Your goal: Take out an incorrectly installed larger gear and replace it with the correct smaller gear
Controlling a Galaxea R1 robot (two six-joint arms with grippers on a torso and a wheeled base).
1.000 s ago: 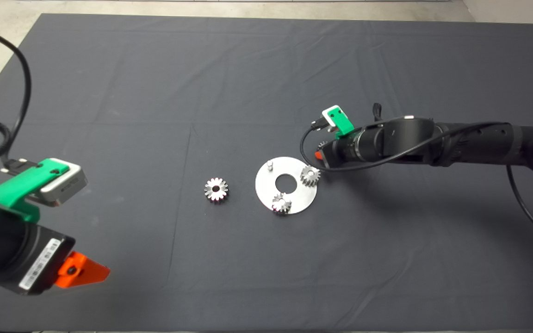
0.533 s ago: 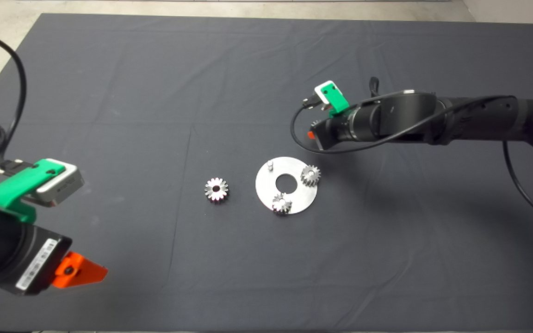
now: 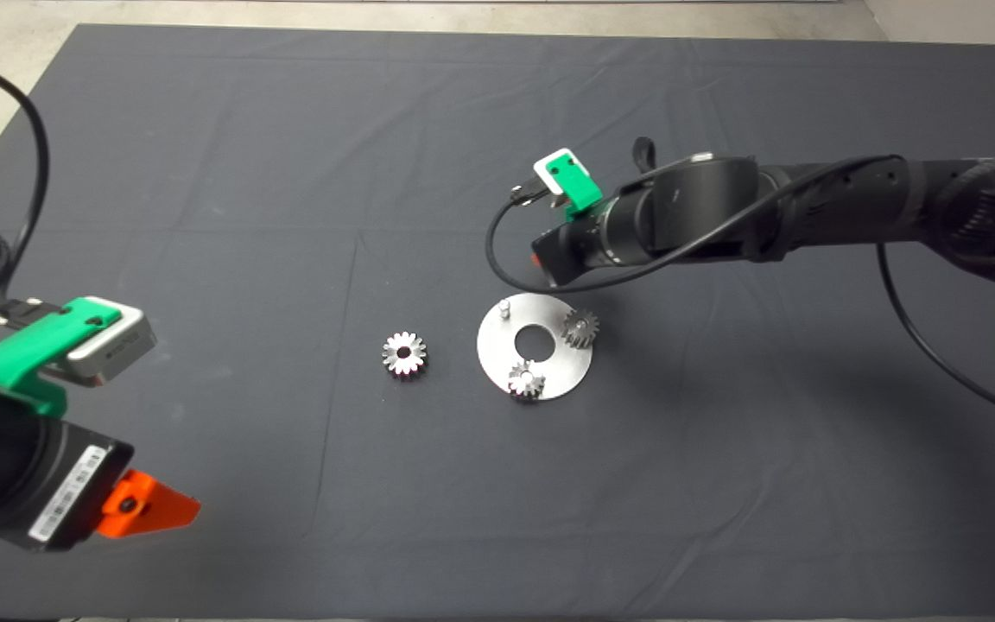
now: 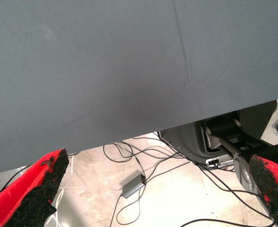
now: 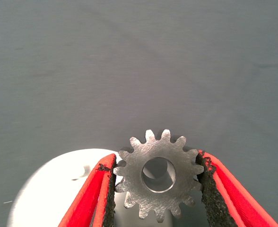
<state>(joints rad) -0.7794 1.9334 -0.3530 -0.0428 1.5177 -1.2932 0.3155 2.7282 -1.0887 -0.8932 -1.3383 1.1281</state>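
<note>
The larger gear (image 3: pixel 403 353), with a bright face and dark centre hole, lies flat on the mat left of the round silver plate (image 3: pixel 562 371). Two small gears (image 3: pixel 579 328) (image 3: pixel 526 379) sit on the plate, and one peg (image 3: pixel 504 307) stands bare. My right gripper (image 3: pixel 547 259) hovers just beyond the plate's far edge. In the right wrist view this gripper (image 5: pixel 155 158) is shut on the smaller gear (image 5: pixel 158 176), held by its teeth, with the plate (image 5: pixel 54 189) below. The left gripper (image 3: pixel 161 510) waits open at the lower left.
The dark mat (image 3: pixel 290 173) covers the table, with floor beyond its far edge. In the left wrist view, the wide-apart fingers (image 4: pixel 39 189) frame the mat's edge, floor cables and a small grey box (image 4: pixel 133 185).
The right arm has carried the smaller gear to the left and farther back, from beside the plate's right rim to above its far edge. The left arm has barely shifted.
</note>
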